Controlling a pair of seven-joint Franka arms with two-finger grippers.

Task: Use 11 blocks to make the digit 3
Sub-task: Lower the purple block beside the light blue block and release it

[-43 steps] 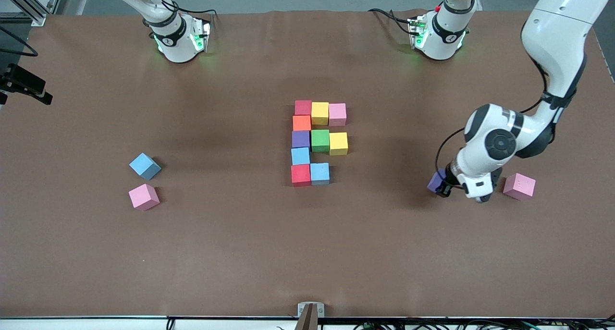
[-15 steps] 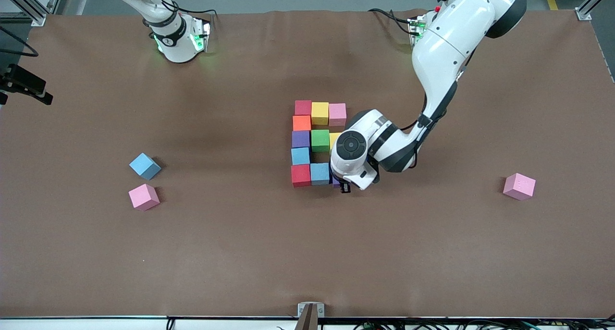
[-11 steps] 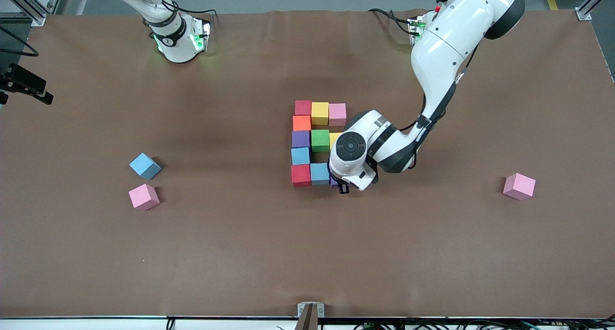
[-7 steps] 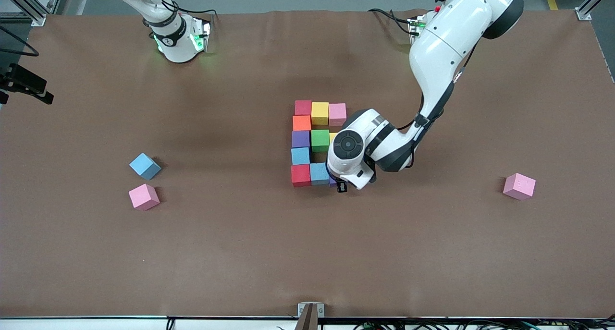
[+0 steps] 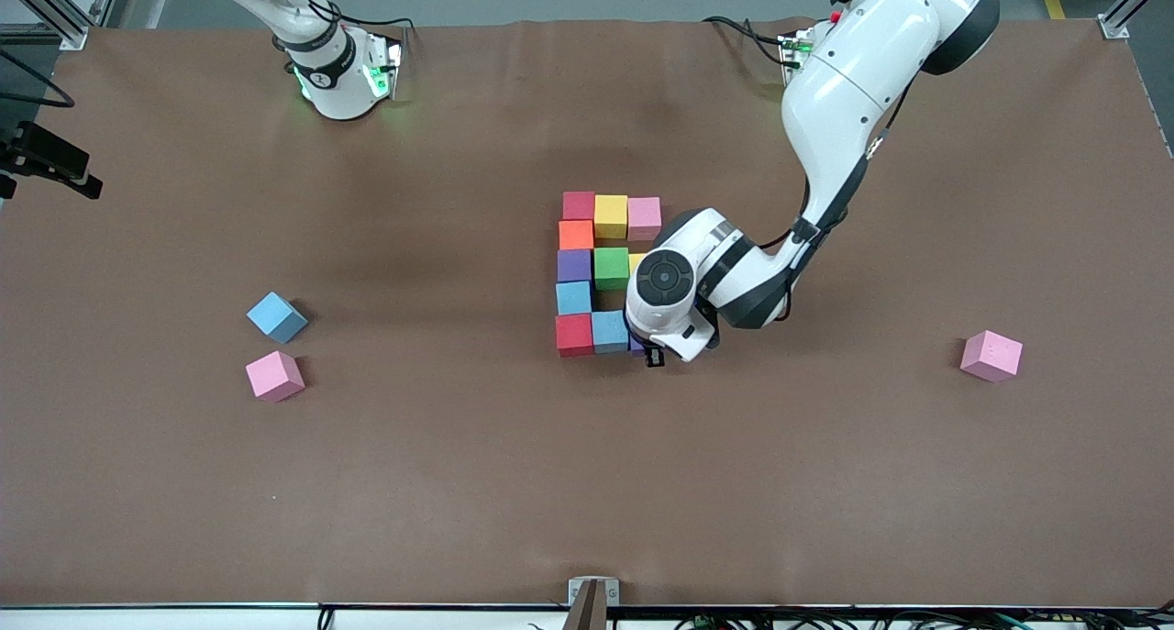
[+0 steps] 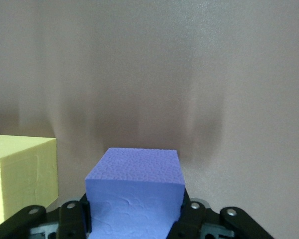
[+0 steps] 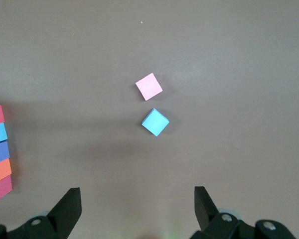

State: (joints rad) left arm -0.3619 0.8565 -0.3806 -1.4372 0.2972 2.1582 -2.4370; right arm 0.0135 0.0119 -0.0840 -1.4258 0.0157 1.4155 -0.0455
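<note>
The left hand point(image 6: 134, 219) gripped a purple block point(image 6: 135, 191) just beside the digit 3's point(image 5: 605, 272) light blue block point(image 5: 610, 330). The right hand point(image 7: 137, 209) waited high over the counter point(image 5: 459, 474), fingers wide.

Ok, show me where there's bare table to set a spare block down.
Bare table runs wide between the block figure and the lone pink block. Crowded where the left claw holds the purple block against the figure.
</note>
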